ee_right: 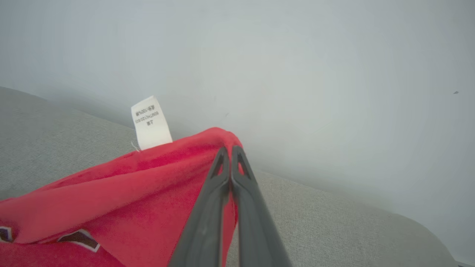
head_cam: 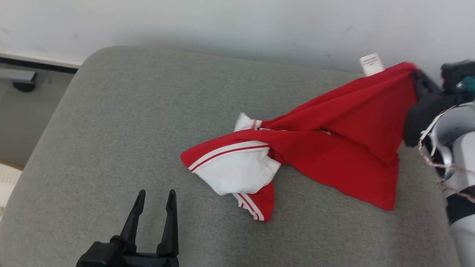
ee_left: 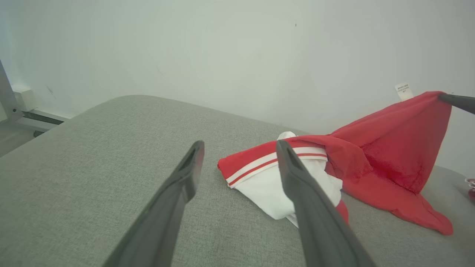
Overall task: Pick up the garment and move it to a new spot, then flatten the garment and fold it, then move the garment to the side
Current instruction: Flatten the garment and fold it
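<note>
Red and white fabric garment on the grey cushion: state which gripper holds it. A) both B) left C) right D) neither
C: the right gripper is shut on a lifted corner of the red and white fabric garment, while the left gripper stands open over the grey cushion, apart from it.

Left pincer (head_cam: 156,193): two long matte-black fingers tapering to slim tips on a blocky black base. Right pincer (ee_right: 227,151): the same dark fingers, slotted near the tips. Behind it, a black housing (head_cam: 423,111), a teal spot (head_cam: 468,84) and a pale silver-grey forearm (head_cam: 462,148) trailing thin white-and-red cables (head_cam: 430,157).
</note>
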Tool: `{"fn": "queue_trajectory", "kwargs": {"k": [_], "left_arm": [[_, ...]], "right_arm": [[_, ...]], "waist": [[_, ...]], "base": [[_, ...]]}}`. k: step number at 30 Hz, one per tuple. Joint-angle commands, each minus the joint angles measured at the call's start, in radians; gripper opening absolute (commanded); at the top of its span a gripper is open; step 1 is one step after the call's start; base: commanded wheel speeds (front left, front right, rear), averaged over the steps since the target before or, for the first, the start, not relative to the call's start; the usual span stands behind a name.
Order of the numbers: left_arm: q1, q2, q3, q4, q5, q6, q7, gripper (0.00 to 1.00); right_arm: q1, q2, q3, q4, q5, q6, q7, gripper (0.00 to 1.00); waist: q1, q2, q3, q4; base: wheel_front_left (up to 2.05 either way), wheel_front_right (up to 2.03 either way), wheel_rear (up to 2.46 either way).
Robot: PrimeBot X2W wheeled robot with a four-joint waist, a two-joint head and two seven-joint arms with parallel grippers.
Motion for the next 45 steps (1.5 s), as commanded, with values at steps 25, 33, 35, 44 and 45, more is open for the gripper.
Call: {"fn": "queue_trajectory", "kwargs": {"k": [25,33,35,44,45], "left_arm": [[-0.015,-0.019,-0.039,-0.011,0.003,-0.005,0.009,1.00],[-0.053,-0.030,-0.052,0.052,-0.046,-0.018,0.089,1.00],[-0.070,-0.034,-0.058,0.081,-0.065,-0.028,0.120,1.00],[-0.157,-0.074,-0.053,0.230,-0.142,-0.033,0.225,1.00],[-0.167,-0.078,-0.049,0.251,-0.144,-0.026,0.236,1.00]], "right_arm": [[-0.108,0.009,-0.199,0.272,-0.147,-0.003,-0.111,1.00],[0.123,0.072,-0.078,0.089,0.008,-0.003,-0.063,1.00],[0.194,0.095,-0.072,0.014,0.033,-0.003,-0.059,1.00],[0.468,0.205,-0.088,-0.302,0.056,-0.003,-0.103,1.00],[0.499,0.217,-0.089,-0.327,0.062,-0.003,-0.105,1.00]], "waist": [[-0.0001,-0.0001,0.017,0.101],[-0.0001,-0.0001,-0.032,-0.018],[-0.0001,-0.0001,-0.046,-0.047],[-0.0001,-0.0001,-0.069,-0.166],[-0.0001,-0.0001,-0.070,-0.180]], "base": [[0.00,0.00,0.00],[0.00,0.00,0.00],[0.00,0.00,0.00],[0.00,0.00,0.00],[0.00,0.00,0.00]]}}
